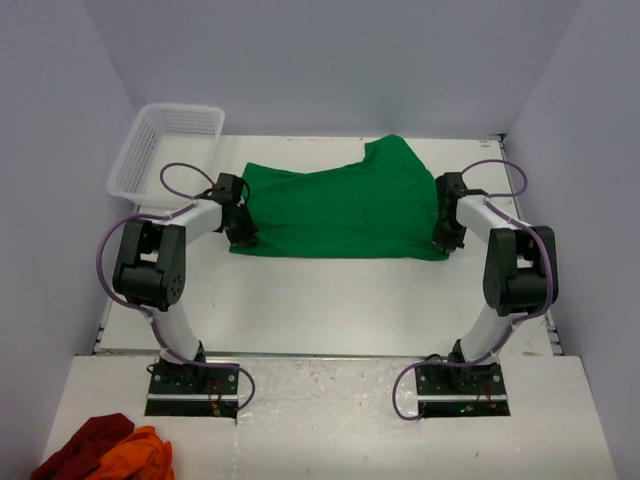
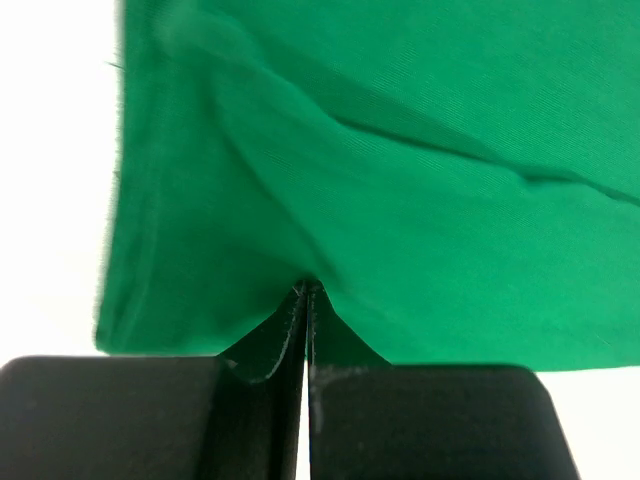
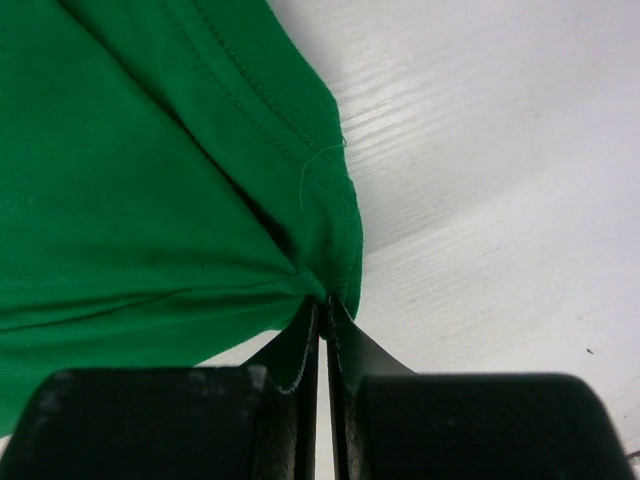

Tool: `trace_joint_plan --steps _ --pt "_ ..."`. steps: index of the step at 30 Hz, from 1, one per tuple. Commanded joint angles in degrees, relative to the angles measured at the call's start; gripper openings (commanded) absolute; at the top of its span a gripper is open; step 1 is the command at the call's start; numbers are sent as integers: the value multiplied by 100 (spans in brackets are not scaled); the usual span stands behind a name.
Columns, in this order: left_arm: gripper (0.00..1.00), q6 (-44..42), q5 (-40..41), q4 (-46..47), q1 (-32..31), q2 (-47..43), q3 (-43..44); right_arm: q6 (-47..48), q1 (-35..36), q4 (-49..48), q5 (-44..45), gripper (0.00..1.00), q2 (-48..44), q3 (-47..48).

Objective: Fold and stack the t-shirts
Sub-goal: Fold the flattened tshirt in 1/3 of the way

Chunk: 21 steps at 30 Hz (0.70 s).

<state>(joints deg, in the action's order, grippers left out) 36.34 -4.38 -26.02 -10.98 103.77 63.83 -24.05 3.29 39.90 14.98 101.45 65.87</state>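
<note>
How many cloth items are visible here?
3: a green t-shirt spread at centre, a dark red cloth and an orange cloth bunched together at near left; more may hide beneath.

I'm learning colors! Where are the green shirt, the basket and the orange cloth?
shirt (image 1: 340,205), top view, middle of its body.
basket (image 1: 128,155), top view, its left wall.
orange cloth (image 1: 138,456), top view, its middle.

One t-shirt (image 1: 340,205); one basket (image 1: 128,165); one red cloth (image 1: 85,447); one orange cloth (image 1: 140,460); two arms (image 1: 160,272) (image 1: 515,272).

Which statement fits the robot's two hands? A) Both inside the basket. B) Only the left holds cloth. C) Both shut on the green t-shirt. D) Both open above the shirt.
C: the left hand and right hand each pinch the green t-shirt at opposite ends.
</note>
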Motion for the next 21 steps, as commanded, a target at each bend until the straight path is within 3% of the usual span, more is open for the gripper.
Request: trace_joint_plan --steps 1,21 --pt "0 -30 174 -61 122 91 -55 -179 -127 79 426 0 -319 -47" --pt "0 14 315 -272 536 417 94 -258 66 0 286 0 -319 -215"
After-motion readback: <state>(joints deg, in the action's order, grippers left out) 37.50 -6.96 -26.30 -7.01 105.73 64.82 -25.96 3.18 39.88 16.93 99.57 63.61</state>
